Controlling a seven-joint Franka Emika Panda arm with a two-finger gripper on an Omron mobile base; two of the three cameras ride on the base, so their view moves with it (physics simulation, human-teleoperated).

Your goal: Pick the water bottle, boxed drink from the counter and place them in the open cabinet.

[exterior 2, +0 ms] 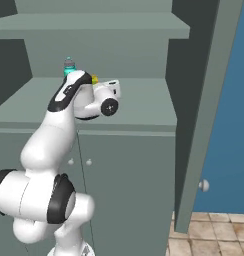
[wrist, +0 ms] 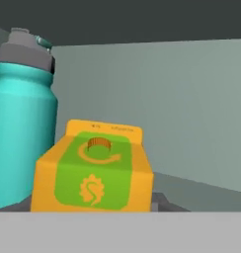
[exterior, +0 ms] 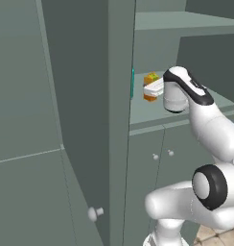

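Inside the open cabinet (exterior: 152, 114), the orange boxed drink (wrist: 93, 170) with its yellow-green top stands on the middle shelf (exterior 2: 144, 100). My gripper (exterior: 146, 89) reaches in level and is shut on it; one dark fingertip (wrist: 159, 200) lies against its right side. The teal water bottle (wrist: 23, 113) with a grey cap stands upright on the same shelf, just left of the carton and a little behind it. From the bases the carton (exterior: 150, 79) shows past my hand and the bottle (exterior 2: 69, 66) rises behind my forearm. The counter is out of view.
The cabinet's tall door (exterior: 85, 96) with a round knob (exterior: 96, 212) stands open to the left; another door (exterior 2: 209, 100) stands open on the right. Shut lower doors with small knobs (exterior 2: 70, 161) sit under the shelf. An upper shelf (exterior 2: 94, 25) hangs above. A blue wall (exterior 2: 234, 125) and tiled floor (exterior 2: 209, 240) lie right.
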